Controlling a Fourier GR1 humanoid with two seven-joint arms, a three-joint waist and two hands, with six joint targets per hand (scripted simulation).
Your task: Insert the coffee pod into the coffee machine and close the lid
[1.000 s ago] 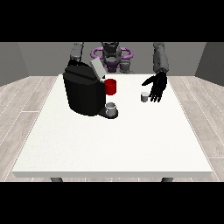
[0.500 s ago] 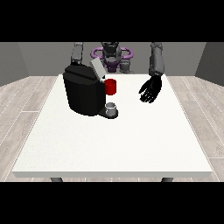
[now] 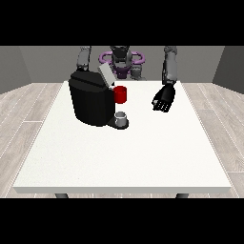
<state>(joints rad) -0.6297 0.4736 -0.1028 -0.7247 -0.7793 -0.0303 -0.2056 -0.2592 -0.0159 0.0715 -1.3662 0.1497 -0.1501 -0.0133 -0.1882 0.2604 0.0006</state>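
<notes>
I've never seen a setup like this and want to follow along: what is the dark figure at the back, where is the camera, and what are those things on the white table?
The camera stands across the white table and faces a humanoid robot, so the robot looks small at the top and its arms reach toward you. On the table sits a black coffee machine with its grey lid tilted up. A red part sticks out at its front, and a small grey cup stands on its base. The black hand at the view's right hangs above the table with curled fingers; whether it holds a coffee pod cannot be seen. The other arm disappears behind the machine, so its hand is hidden.
</notes>
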